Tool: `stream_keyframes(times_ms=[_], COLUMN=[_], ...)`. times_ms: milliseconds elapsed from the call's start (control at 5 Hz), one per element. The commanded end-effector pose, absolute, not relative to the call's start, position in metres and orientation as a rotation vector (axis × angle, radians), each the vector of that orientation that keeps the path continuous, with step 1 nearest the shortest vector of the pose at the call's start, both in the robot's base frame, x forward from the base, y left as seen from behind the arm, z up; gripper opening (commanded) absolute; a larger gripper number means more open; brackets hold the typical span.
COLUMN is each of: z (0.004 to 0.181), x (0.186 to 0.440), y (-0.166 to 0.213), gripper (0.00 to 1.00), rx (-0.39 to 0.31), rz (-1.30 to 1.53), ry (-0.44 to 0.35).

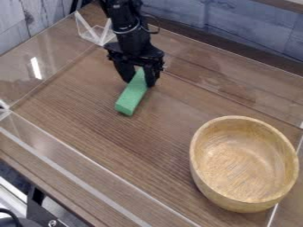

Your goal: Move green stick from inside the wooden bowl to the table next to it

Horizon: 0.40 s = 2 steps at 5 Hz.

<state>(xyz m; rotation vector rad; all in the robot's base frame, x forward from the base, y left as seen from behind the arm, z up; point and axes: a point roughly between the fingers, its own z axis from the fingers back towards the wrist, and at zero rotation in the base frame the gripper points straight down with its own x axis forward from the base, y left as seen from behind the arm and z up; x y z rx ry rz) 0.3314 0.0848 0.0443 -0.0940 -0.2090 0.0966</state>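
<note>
Releasing now in the upper left of the frame: the gripper [138, 74] has its jaws spread, and the green stick [131, 96] lies flat on the table [83, 133] just below them, its upper end between the fingertips, no clamp on it. To finish cleanly, I'd say lift straight up so neither finger drags the block sideways. The clear plastic walls [48, 53] run close along the left and lower-left edges, so that side is tight. Rightward there's broad bare tabletop, then the wooden bowl [245, 162] at lower right, empty and well apart from the stick.
</note>
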Motion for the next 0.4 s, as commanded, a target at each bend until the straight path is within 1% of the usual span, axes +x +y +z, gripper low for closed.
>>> stream_keyframes(times_ms=[0, 200], z=[0.086, 0.097], x=[0.334, 0.327], y=[0.086, 0.082], gripper=[1.00, 1.00], rx=[-0.059, -0.041], rz=[0.109, 0.133], ry=[-0.308, -0.303])
